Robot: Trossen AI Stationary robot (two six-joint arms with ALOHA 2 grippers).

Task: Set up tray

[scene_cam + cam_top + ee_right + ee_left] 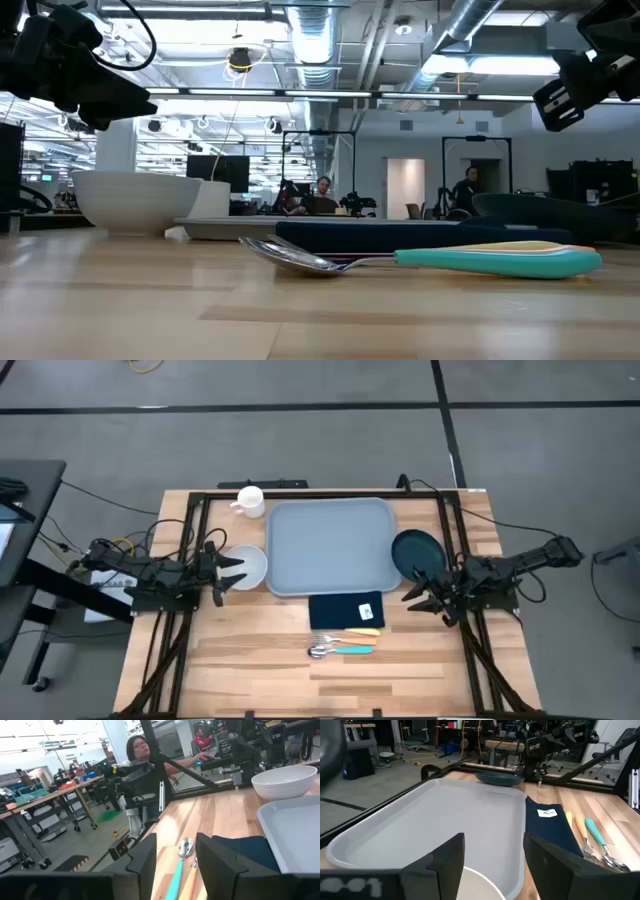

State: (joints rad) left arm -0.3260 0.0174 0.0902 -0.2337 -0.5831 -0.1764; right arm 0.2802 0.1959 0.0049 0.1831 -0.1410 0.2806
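Observation:
The grey-blue tray [330,547] lies flat in the middle of the table. A white bowl [250,565] stands by its left edge and a dark teal plate [415,548] by its right edge. A navy napkin [345,610] lies in front of the tray, with cutlery [342,646] nearer still. My left gripper [228,570] hangs open above the bowl, its fingers pointing at the tray [445,820]; the bowl's rim [480,885] shows below them. My right gripper [420,592] is open and raised, by the plate's near side, facing the cutlery [181,855].
A white mug [250,500] stands at the far left, behind the tray's corner. A black frame [190,540] borders the table on both sides and at the back. Bare wood lies along the near edge [320,690]. People sit in the room beyond.

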